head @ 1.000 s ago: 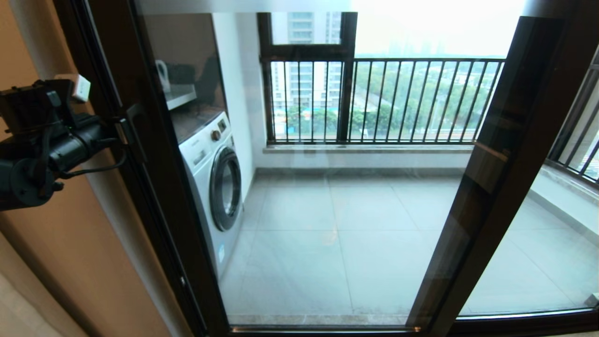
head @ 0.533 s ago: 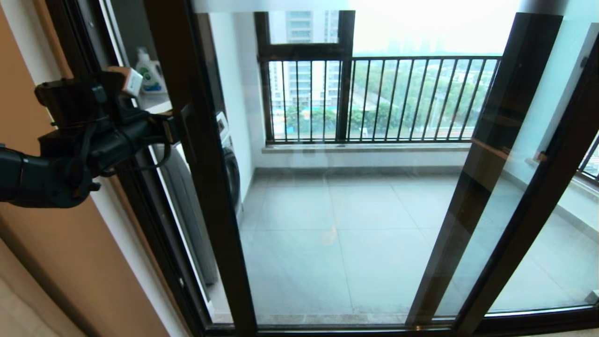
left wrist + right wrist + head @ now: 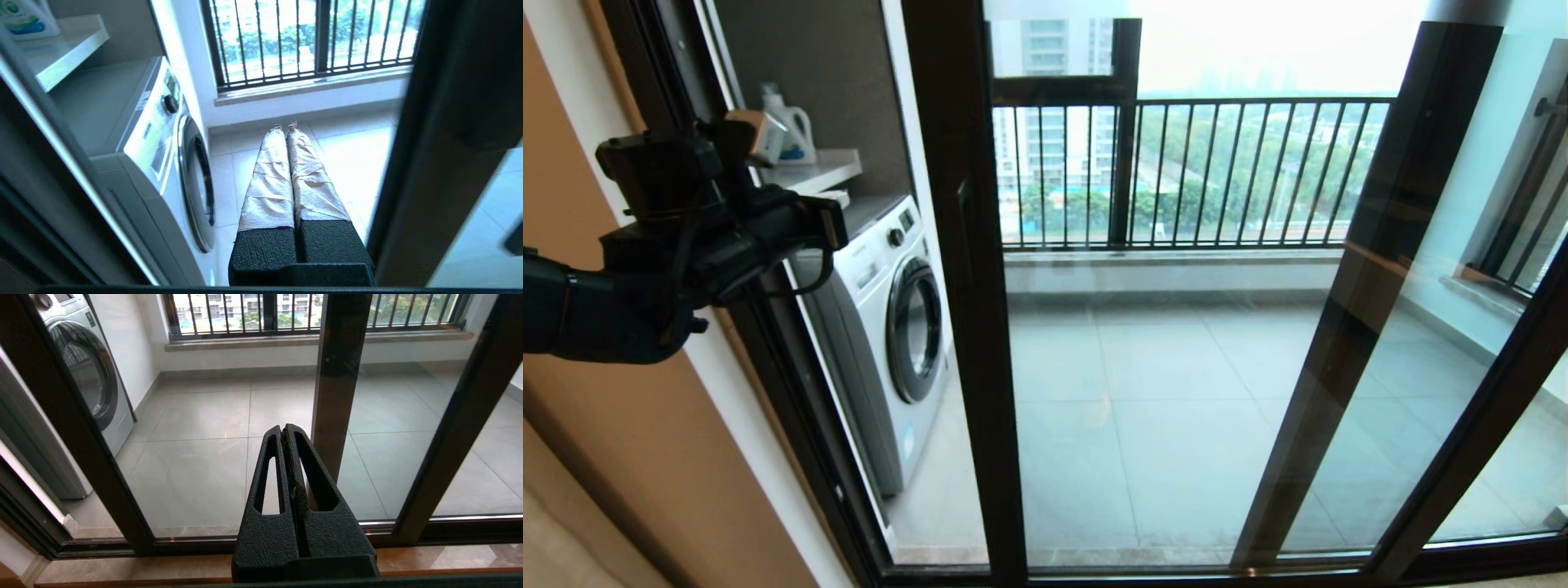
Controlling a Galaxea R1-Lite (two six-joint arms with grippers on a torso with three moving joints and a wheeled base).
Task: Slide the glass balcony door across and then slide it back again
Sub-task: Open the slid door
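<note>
The glass balcony door stands partly slid to the right, its dark brown left stile near the middle of the head view. A small dark handle sits on that stile. My left gripper hangs shut in the opening, left of the stile and apart from it. In the left wrist view its tape-wrapped fingers are pressed together, with the door stile beside them. My right gripper is shut and held low in front of the door's glass; it is out of the head view.
A white washing machine stands just inside the opening on the left, under a shelf with a detergent bottle. A handleless glass panel's stile slants at right. A railed window lies beyond. A tan wall is at left.
The door has slid well to the right, opening a gap that shows the washing machine directly. My left gripper, at the handle before, now stays behind, apart from the stile.
</note>
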